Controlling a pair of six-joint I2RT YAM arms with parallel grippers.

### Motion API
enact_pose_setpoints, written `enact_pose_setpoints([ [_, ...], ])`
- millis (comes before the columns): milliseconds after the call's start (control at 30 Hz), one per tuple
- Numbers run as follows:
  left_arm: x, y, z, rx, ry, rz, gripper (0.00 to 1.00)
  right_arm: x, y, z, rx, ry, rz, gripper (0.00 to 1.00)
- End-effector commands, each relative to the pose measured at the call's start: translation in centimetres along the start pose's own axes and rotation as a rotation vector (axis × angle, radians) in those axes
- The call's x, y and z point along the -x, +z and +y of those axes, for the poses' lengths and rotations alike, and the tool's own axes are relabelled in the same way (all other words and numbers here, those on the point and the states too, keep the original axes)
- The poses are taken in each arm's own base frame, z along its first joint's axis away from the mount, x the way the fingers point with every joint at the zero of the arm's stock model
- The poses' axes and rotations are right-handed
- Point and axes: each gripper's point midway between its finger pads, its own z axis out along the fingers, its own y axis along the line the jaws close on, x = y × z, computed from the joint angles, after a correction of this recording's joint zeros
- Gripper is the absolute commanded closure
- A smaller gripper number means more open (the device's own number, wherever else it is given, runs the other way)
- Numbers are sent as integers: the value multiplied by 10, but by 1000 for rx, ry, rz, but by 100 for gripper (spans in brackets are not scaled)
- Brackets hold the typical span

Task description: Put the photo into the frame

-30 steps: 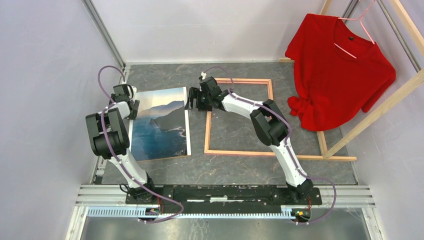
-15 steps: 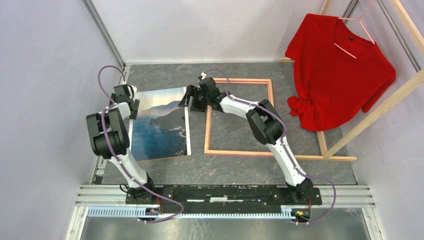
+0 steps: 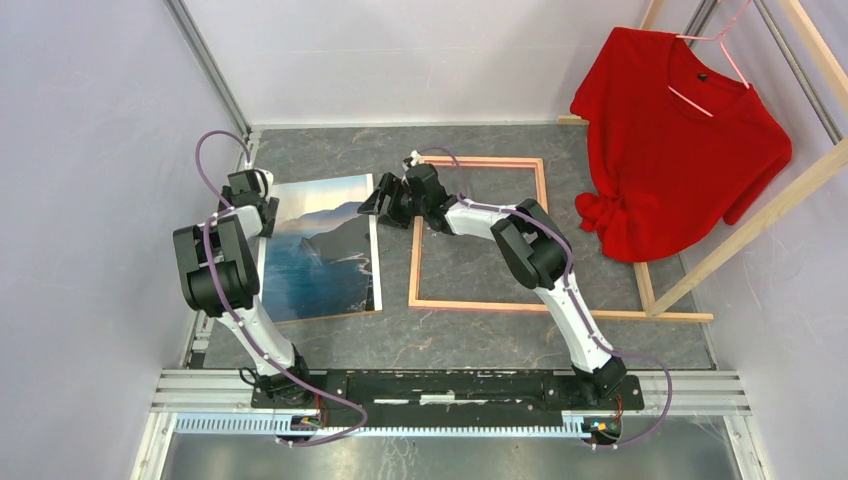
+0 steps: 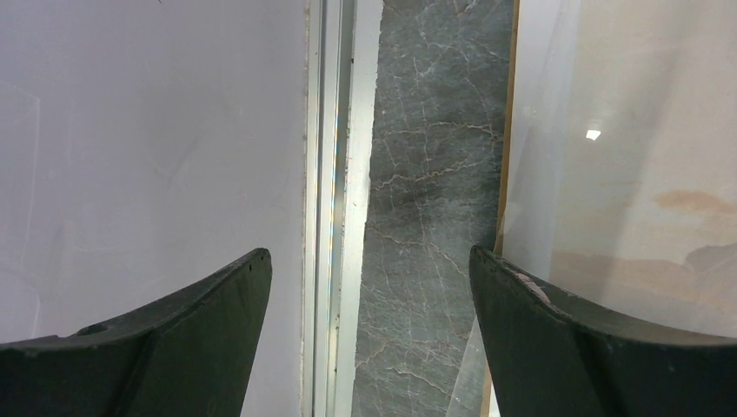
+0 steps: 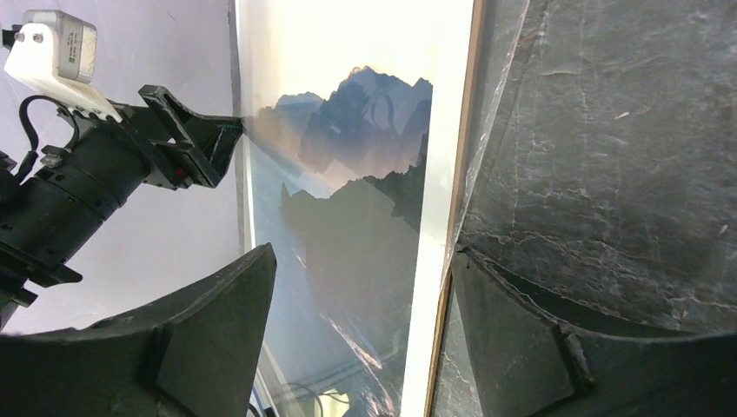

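Note:
The photo of blue mountains lies flat on the table's left part, with a thin brown edge along its side. The frame lies to its right, light wood rim up, with the table showing through it. My left gripper is open at the photo's far left edge. In the left wrist view bare table lies between its fingers and the photo is at the right finger. My right gripper is open at the photo's far right corner. In the right wrist view its fingers straddle the right edge of the photo.
A red T-shirt hangs on a wooden clothes rack at the right, its base bar close to the frame. A white wall and a metal rail run just left of the left gripper.
My right gripper has moved a little left from the frame's corner onto the photo's far right corner and tilted. The left gripper, photo and frame have not moved.

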Motion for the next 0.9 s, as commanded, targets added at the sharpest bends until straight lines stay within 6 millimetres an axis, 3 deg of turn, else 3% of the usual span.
enact_pose_setpoints([
  [0,-43,8,-43,-137,70,110,9,9,-17,56,137,-32,-36,20],
  [233,-46,10,-45,-142,80,116,10,22,-30,81,168,-114,-82,21],
  [533,-46,9,-45,-144,84,117,10,21,-35,90,157,-188,-93,21],
  [867,-48,7,-49,-165,90,125,10,-10,-7,92,250,-91,-14,25],
])
